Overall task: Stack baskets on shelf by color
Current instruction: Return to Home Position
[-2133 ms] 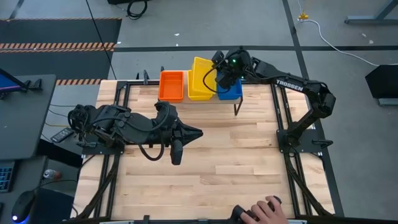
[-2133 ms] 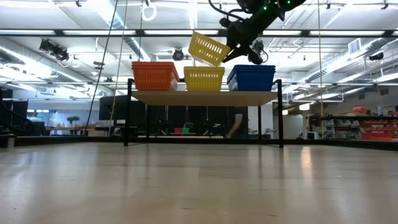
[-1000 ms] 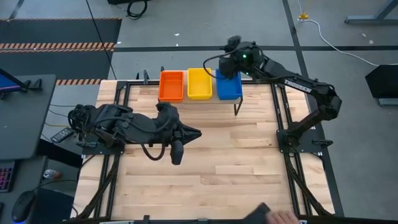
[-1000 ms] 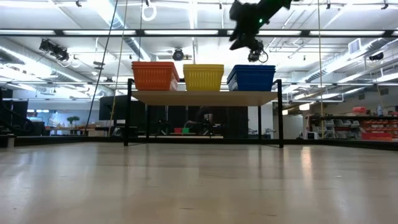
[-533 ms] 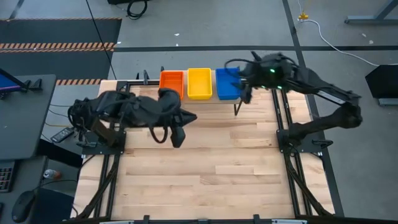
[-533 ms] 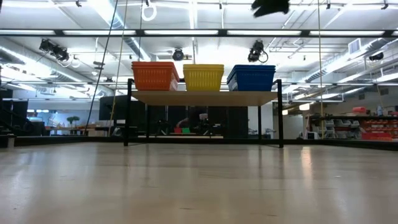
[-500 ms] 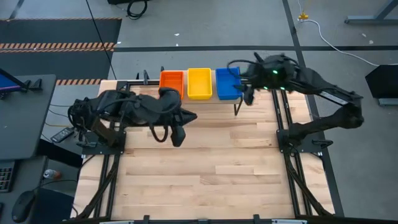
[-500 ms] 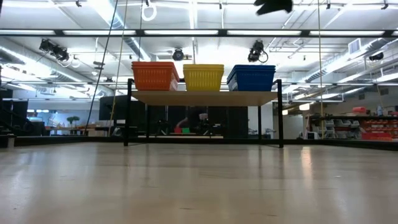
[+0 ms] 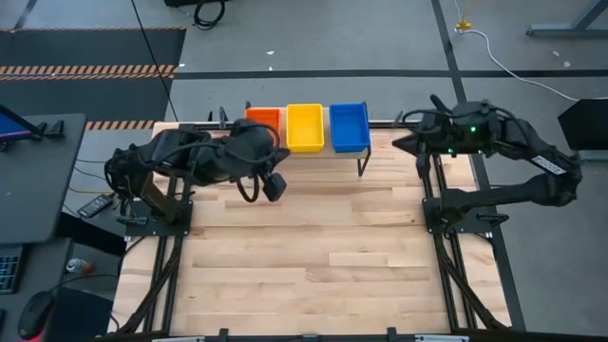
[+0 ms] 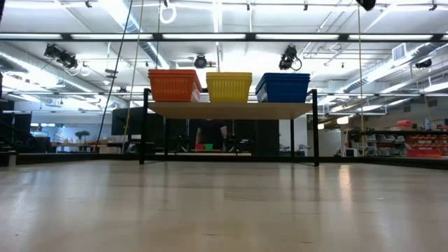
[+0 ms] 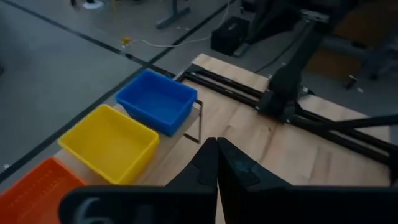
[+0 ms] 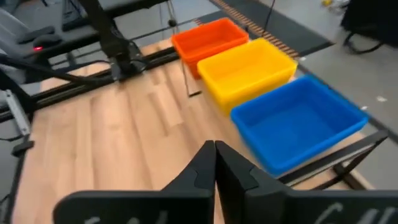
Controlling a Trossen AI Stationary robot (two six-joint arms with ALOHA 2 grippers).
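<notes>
Three basket stacks sit side by side on the shelf at the table's far edge: orange, yellow, blue. From above they show as orange, yellow and blue. My left gripper is shut and empty, hovering just near of the orange stack, and the arm covers part of it. My right gripper is shut and empty, to the right of the blue stack and high up. Only its tip shows in the low view. Both wrist views show closed fingers, left and right.
The wooden tabletop spreads out near of the shelf. Black frame rails run along both table sides. A thin black shelf leg stands below the blue stack. A person moves in the room behind the shelf.
The yellow basket that hung tilted from my right gripper has come to rest nested on the yellow stack. The right gripper then rose and drew back toward the table's right edge, clear of the shelf. My left arm swung toward the far edge, up beside the orange stack.
</notes>
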